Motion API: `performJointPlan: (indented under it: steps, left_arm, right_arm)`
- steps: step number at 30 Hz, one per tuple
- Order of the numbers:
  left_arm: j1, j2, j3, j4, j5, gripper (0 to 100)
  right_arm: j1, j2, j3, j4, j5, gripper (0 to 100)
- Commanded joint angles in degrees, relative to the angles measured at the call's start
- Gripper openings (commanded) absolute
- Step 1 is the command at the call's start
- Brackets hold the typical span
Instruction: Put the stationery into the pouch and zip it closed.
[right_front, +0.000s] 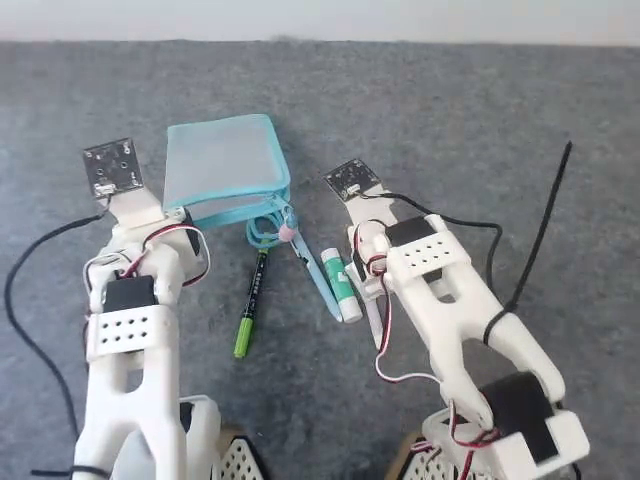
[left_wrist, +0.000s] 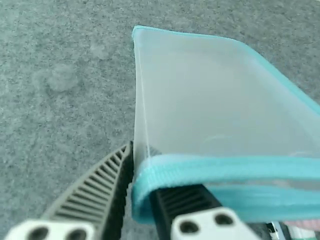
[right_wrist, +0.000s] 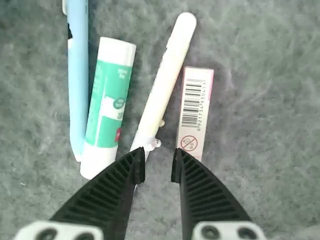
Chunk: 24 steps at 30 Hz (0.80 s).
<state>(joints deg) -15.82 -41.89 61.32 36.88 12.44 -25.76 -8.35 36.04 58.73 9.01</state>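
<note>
Left tool (left_wrist: 142, 175) pinches pouch (left_wrist: 210, 100); right tool (right_wrist: 158, 159), parted, over white pen (right_wrist: 167, 75) beside apparent eraser (right_wrist: 195, 112).

Robotics test bench, by the look of it; grey felt table cover (right_front: 500, 100); pale wall (right_front: 320, 20) behind; white printed left arm (right_front: 130, 330); right arm (right_front: 450, 290); exposed wiring (right_front: 30, 300).

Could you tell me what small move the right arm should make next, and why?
Probably lower the right end effector and close on the white pen: its fingers are open with the pen's end beside one tip, and the left end effector holds the pouch rim.
</note>
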Motion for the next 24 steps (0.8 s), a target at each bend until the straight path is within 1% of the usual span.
performJointPlan:
  steps: [1, 7, 9, 17, 21, 24]
  left_arm:
    - [0.26, -0.53, -0.48, -1.58, -0.79, 1]
    - [0.26, -0.53, -0.48, -1.58, -0.79, 1]
    - [0.26, -0.53, -0.48, -1.58, -0.79, 1]
    - [0.26, -0.53, -0.48, -1.58, -0.79, 1]
    - [0.26, -0.53, -0.48, -1.58, -0.79, 1]
    - [0.26, -0.53, -0.48, -1.58, -0.79, 1]
  right_arm:
    - [1.89, -0.48, -2.99, -1.01, -0.18, 10.2]
    - [3.65, 0.04, -2.99, -3.38, 0.18, 10.2]
    - [3.74, 0.04, -3.08, -3.47, 1.23, 10.2]
    - [3.56, 0.31, -2.9, -3.38, 1.67, 10.2]
    - [3.65, 3.12, -3.16, -3.65, 3.69, 10.2]
    - [3.82, 4.97, -3.16, -6.11, 3.6, 10.2]
